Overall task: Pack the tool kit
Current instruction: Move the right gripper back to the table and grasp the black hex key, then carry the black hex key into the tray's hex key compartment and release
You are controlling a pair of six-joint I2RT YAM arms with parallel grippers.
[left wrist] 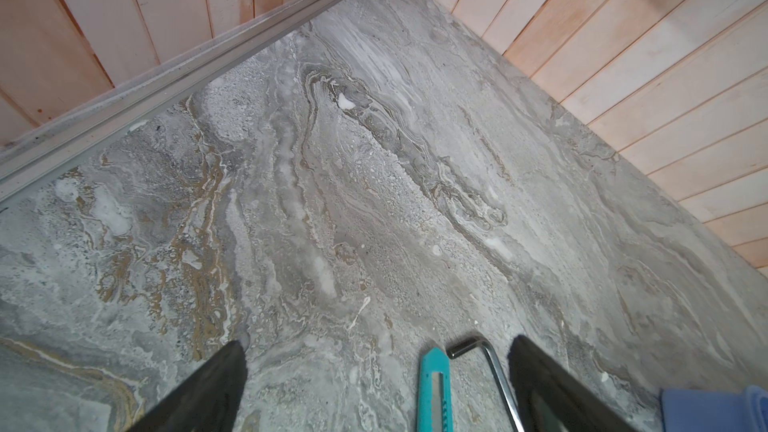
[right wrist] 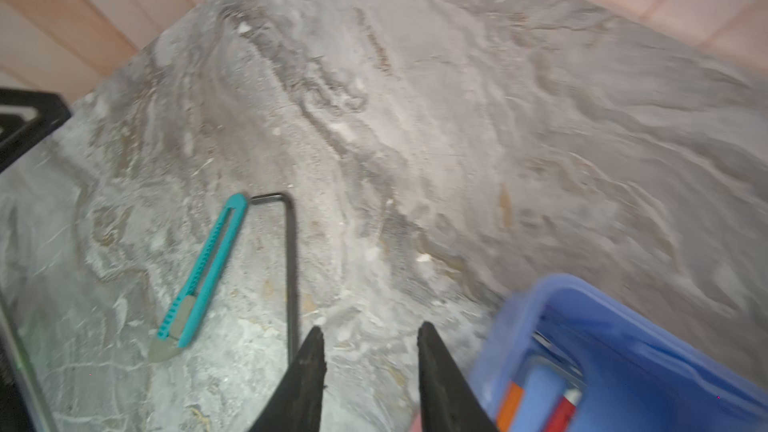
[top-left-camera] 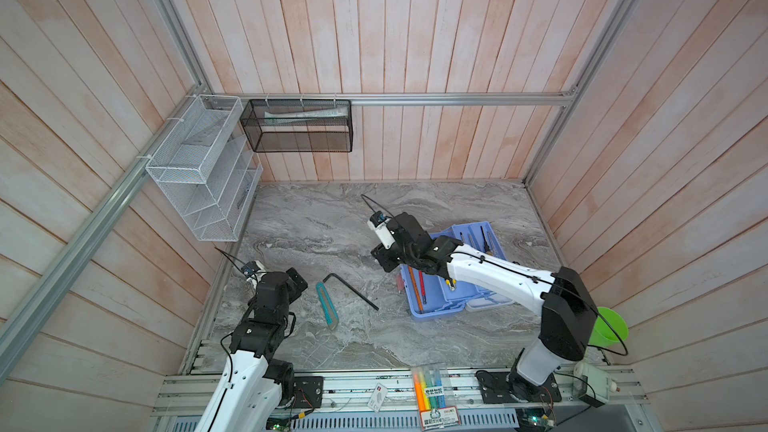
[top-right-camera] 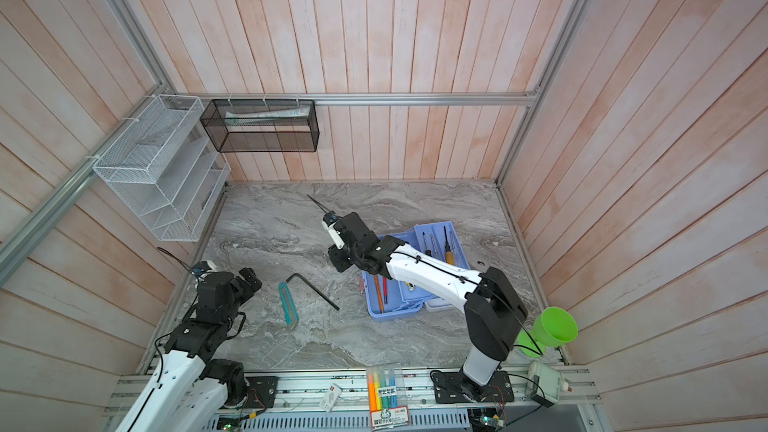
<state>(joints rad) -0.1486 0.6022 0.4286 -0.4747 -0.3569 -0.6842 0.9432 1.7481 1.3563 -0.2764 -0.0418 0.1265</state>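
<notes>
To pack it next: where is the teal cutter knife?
In both top views the teal cutter knife lies on the table left of centre, beside the black hex key, left of the blue case.

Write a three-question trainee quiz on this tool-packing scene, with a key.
1. True or false: the teal utility knife lies inside the blue case.
2. Which tool lies beside the knife on the table? A. black hex key B. hammer C. pliers
3. Fill in: the right gripper, jaws apart, holds ____.
Key: 1 false; 2 A; 3 nothing.
</notes>
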